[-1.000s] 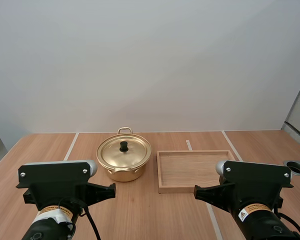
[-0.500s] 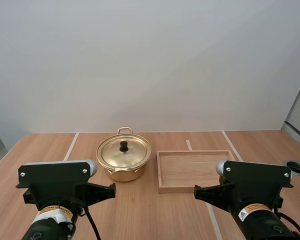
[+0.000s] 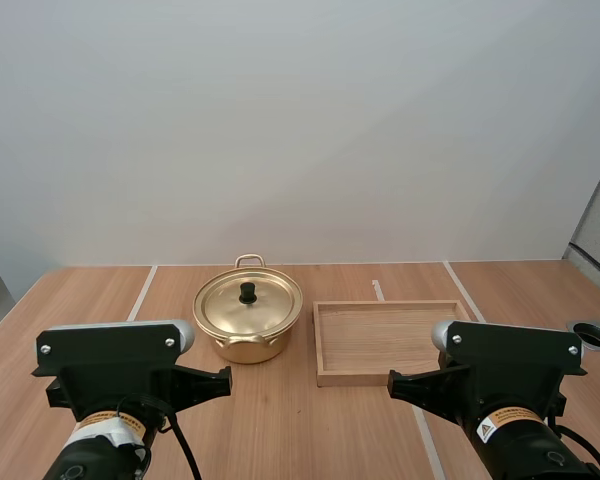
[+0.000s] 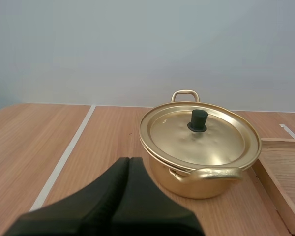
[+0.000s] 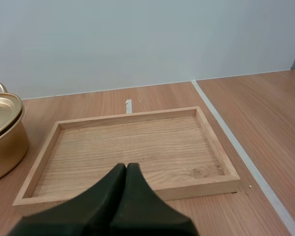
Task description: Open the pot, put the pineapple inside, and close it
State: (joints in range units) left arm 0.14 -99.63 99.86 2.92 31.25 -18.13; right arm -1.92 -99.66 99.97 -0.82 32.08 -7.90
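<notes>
Both clenched on nothing, our left gripper (image 4: 129,160) faces the lidded pot (image 4: 200,147) and our right gripper (image 5: 126,166) faces the tray (image 5: 132,116).

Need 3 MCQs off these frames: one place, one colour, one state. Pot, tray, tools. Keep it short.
1. In the high view, where does the wooden tray lie relative to the pot?
A) to its left
B) to its right
C) behind it

2. What colour is the knob on the lid?
A) black
B) gold
C) red

3. What state is the left tool in?
A) open
B) shut on the knob
C) shut on nothing

Answers:
1 B: the tray sits right of the pot.
2 A: the knob is black on a gold lid.
3 C: its fingers lie together as one dark wedge, short of the pot.
</notes>
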